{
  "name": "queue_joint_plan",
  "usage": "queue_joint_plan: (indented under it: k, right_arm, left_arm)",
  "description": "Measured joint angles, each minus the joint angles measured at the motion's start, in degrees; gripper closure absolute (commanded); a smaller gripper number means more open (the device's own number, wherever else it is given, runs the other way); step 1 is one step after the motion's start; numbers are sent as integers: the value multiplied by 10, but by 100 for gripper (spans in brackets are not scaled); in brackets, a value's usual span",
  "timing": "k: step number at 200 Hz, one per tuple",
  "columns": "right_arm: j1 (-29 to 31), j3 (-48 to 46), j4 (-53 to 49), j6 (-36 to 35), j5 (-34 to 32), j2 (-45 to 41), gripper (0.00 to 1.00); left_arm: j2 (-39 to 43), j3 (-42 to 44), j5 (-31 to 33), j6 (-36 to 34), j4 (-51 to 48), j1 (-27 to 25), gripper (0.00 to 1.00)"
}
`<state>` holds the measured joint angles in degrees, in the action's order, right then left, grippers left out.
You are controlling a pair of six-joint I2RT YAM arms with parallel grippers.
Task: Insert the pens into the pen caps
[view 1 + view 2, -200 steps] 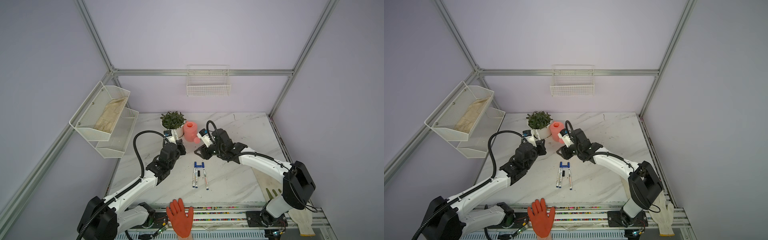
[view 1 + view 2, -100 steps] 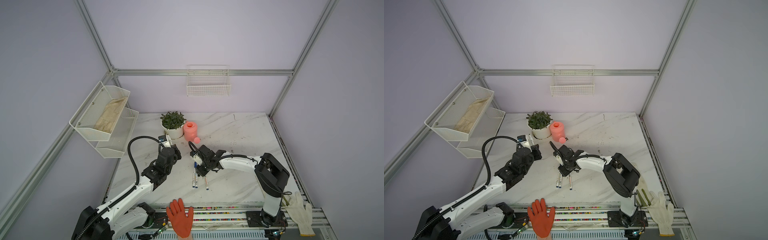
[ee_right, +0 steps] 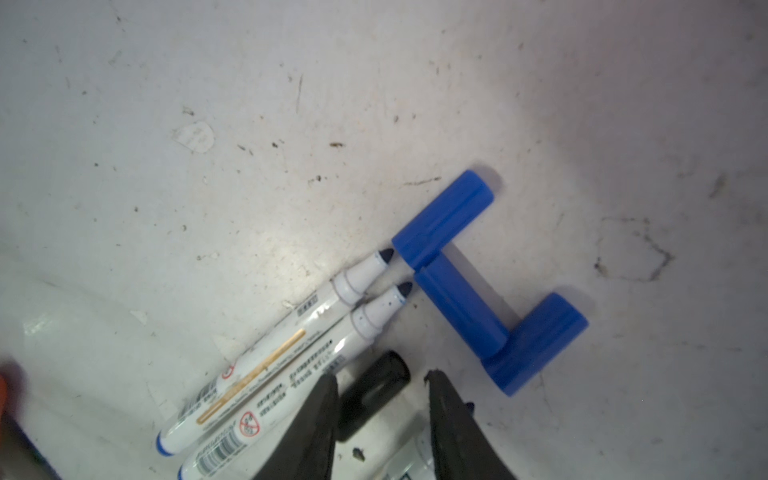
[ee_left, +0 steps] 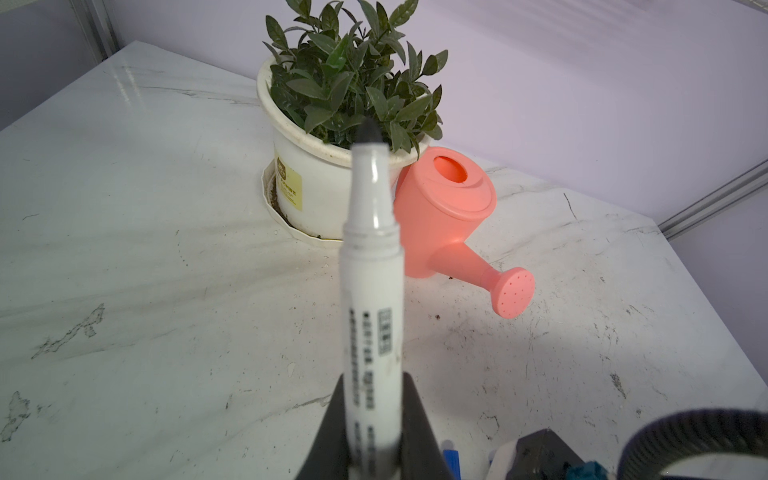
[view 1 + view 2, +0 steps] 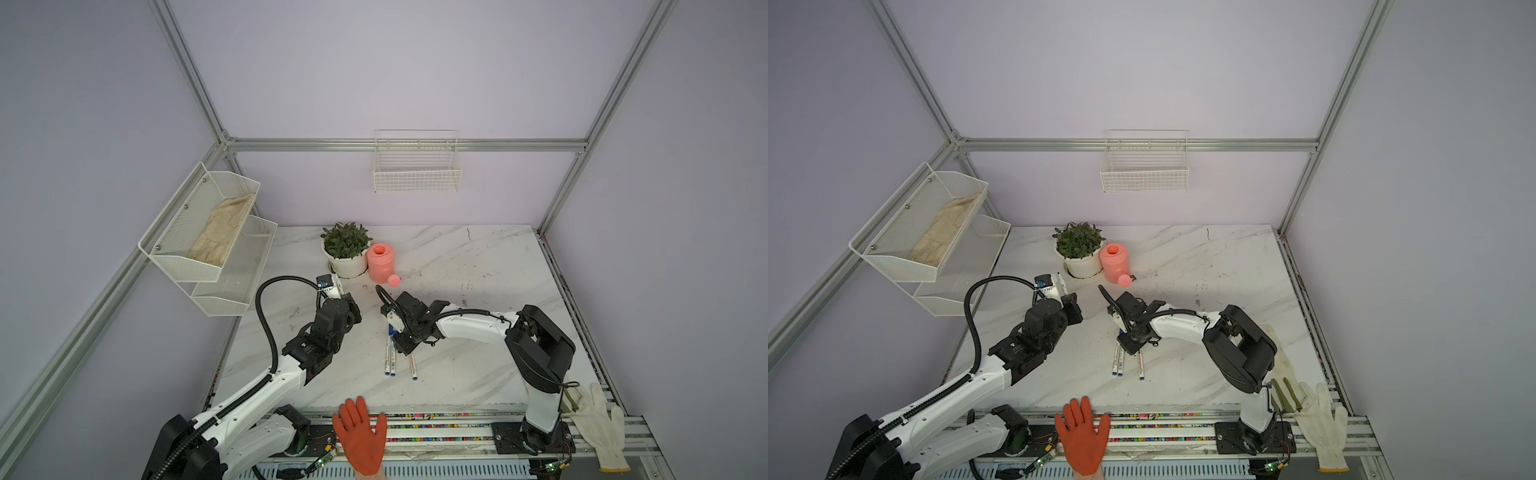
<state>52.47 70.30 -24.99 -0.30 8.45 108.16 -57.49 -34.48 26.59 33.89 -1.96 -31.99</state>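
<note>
Black-tipped pen [image 4: 371, 291], print illegible, sits clamped in left gripper [image 4: 374, 377]; right gripper [image 3: 381, 374] straddles black cap [image 3: 372, 395], jaws apart.

Plain lilac walls [image 5: 374, 62] are framed by aluminium rails [image 5: 332, 145]. A white wire basket [image 5: 417, 183] hangs on the back wall, and a two-tier mesh shelf [image 5: 199, 232] holding a beige cloth [image 5: 220, 232] hangs on the left. The worktop [image 5: 478, 266] is scuffed white marble, evenly lit.

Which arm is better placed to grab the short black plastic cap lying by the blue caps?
Right. The right gripper hangs open with its jaws either side of the short black plastic cap, while the left gripper is shut on the black-tipped white marker pen.
</note>
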Motion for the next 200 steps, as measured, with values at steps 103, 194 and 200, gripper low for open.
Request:
queue_joint_plan:
  k: [103, 194, 200]
  right_arm:
    - [2, 1, -6, 0, -38, 8, 65]
    - [4, 40, -47, 1, -38, 33, 72]
    - [4, 46, -51, 1, -38, 37, 73]
  left_arm:
    - [-2, 0, -9, -1, 0, 0, 100]
    - [-11, 0, -22, -5, 0, 0, 100]
    - [-11, 0, -22, -5, 0, 0, 100]
